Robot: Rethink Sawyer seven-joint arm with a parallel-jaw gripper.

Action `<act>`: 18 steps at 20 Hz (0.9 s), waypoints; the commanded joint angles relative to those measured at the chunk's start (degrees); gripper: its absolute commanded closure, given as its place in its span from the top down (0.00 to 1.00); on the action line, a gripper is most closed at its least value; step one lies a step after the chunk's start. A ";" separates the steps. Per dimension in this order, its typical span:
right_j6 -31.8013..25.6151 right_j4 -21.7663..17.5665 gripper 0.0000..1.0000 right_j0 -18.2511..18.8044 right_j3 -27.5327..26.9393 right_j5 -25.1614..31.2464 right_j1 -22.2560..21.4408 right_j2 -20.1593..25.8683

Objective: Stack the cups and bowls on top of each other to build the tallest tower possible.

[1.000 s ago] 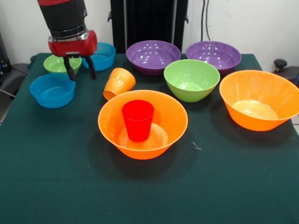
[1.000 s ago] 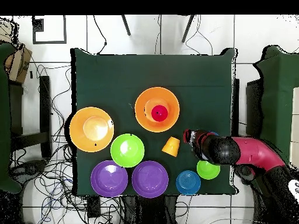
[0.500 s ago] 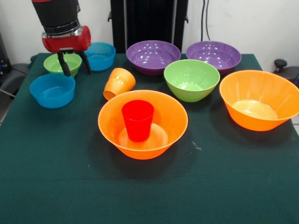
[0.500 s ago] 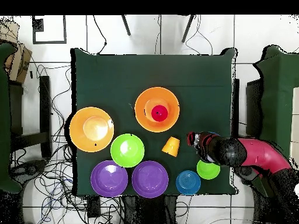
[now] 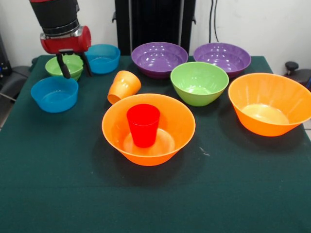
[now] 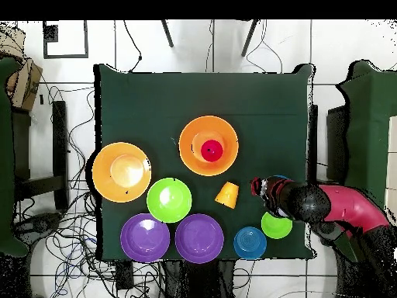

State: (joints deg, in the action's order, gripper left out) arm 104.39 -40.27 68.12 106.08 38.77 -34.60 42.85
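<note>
A red cup (image 5: 143,125) stands upright inside a large orange bowl (image 5: 170,116) at the table's middle, also seen from overhead as the red cup (image 6: 212,150) in the orange bowl (image 6: 194,136). An orange cup (image 5: 124,86) lies on its side just behind it. My gripper (image 5: 76,72) hangs open and empty beside the small green bowl (image 5: 68,63), between two blue bowls (image 5: 54,93) (image 5: 104,58). Overhead, the gripper (image 6: 260,189) is next to the small green bowl (image 6: 277,226).
Two purple bowls (image 5: 159,59) (image 5: 222,57) stand at the back. A medium green bowl (image 5: 199,82) sits in front of them, and a second large orange bowl (image 5: 269,103) is at the right. The dark green cloth covers the table (image 5: 146,204).
In the front view the gripper has moved left and toward the back a little, still beside the small green bowl. No bowl or cup has moved.
</note>
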 commanded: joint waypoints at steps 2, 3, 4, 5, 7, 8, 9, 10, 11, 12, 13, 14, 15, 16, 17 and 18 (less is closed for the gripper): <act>-19.52 -6.81 1.00 -1.46 -5.66 3.49 2.98 1.20; -19.56 -6.96 1.00 -1.55 -5.95 3.57 3.26 1.20; -19.67 -7.17 1.00 -1.60 -6.25 3.52 3.57 1.22; -19.91 -7.21 1.00 -1.59 -6.46 3.68 3.77 1.30; -20.35 -7.22 1.00 -1.48 -6.60 4.06 3.83 1.57; -20.64 -7.31 1.00 -1.48 -6.86 4.27 3.98 1.68; -20.87 -7.31 1.00 -1.44 -7.01 4.46 4.06 1.77; -21.20 -7.27 1.00 -1.40 -7.24 4.77 4.17 1.88; -21.59 -7.42 1.00 -1.77 -8.44 5.12 5.10 1.81; -21.71 -7.48 1.00 -1.76 -8.67 5.19 5.32 1.82; -21.80 -7.69 1.00 -1.71 -8.81 5.04 5.65 1.75; -21.81 -7.83 1.00 -1.71 -8.88 4.92 5.85 1.74; -21.85 -7.96 1.00 -1.83 -9.22 4.91 6.34 1.68; -21.82 -8.13 1.00 -1.84 -9.32 4.71 6.68 1.68; -21.93 -8.40 1.00 -2.06 -9.99 4.65 7.41 1.59; -21.85 -8.63 1.00 -2.14 -10.15 4.41 7.78 1.53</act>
State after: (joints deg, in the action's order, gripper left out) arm 104.09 -43.60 68.09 102.19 38.77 -30.20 43.01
